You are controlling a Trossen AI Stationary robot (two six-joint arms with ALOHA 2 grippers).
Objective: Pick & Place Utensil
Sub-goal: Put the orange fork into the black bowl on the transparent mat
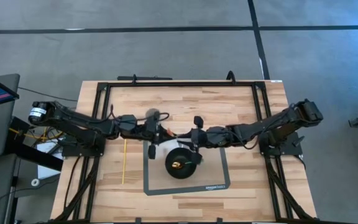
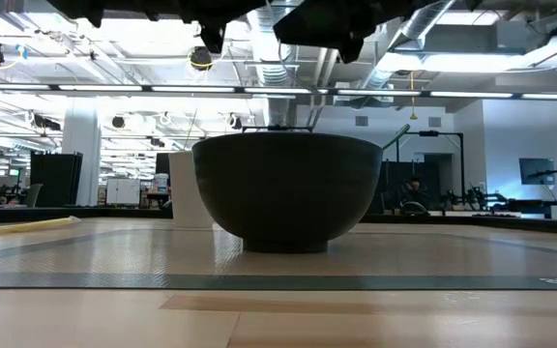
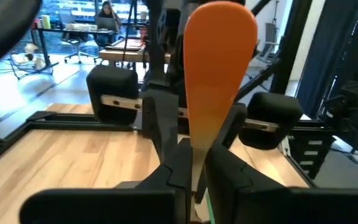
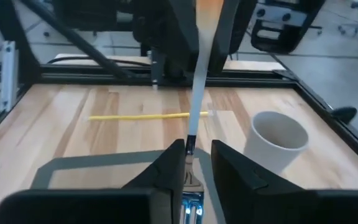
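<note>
Midway — the left gripper (image 3: 194, 177) has jaws clamped on the orange-handled utensil (image 3: 219, 68) and the right gripper's jaws are opening around it; placing remains.

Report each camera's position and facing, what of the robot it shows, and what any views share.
High: above the table, looking straight down; both arms show, meeting over the bowl.
Low: at table-top height, looking level across at the bowl and into the room; only arm parts show, along the top.
Left wrist: on the left arm, looking past the left end effector at the utensil it grips.
Right wrist: on the right arm, looking past the right end effector toward the cup.
Shared: both wrist views show the utensil; high and low share the bowl.
</note>
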